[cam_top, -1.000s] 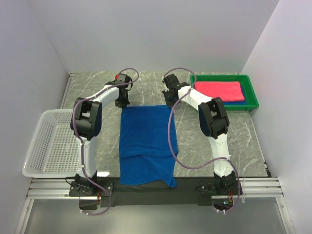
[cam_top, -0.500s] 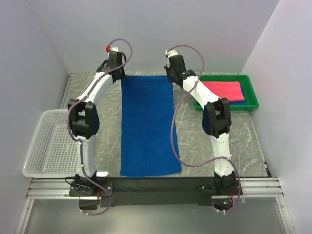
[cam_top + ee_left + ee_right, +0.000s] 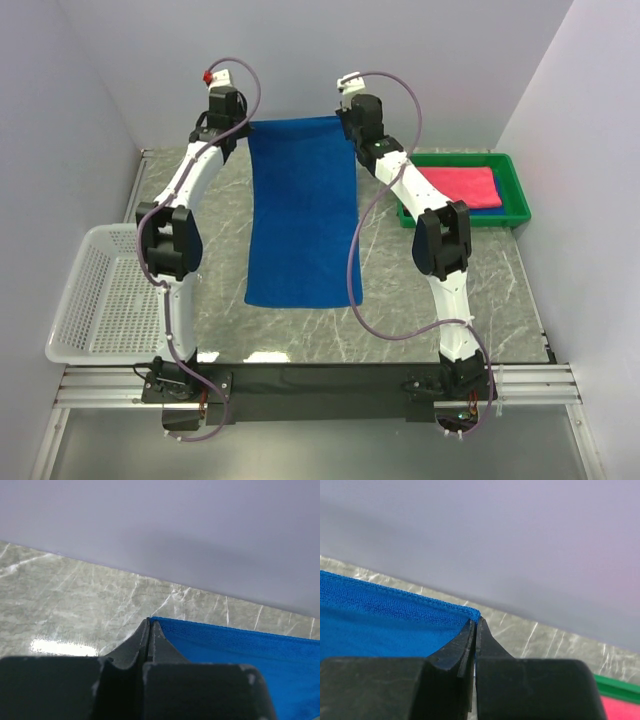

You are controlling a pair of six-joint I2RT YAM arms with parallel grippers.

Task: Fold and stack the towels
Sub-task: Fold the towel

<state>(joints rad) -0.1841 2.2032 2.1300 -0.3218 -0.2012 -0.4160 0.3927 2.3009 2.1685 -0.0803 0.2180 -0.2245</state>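
A blue towel (image 3: 300, 215) hangs stretched between my two grippers, raised at the back of the table, its lower edge near the table's middle. My left gripper (image 3: 244, 128) is shut on the towel's top left corner; in the left wrist view the jaws (image 3: 150, 622) pinch the blue edge (image 3: 235, 645). My right gripper (image 3: 350, 122) is shut on the top right corner; the right wrist view shows the jaws (image 3: 476, 621) closed on the hemmed corner (image 3: 395, 615). A folded pink towel (image 3: 450, 186) lies on a blue one in the green tray (image 3: 514, 190).
A white mesh basket (image 3: 100, 295) stands at the left edge of the marble table. The back wall is close behind both grippers. A green tray edge (image 3: 615, 687) shows at the lower right of the right wrist view.
Both grippers have risen and moved back with the towel's far corners. The towel went from folded on the table, to flat, to lifted with its lower edge drawn away from the front.
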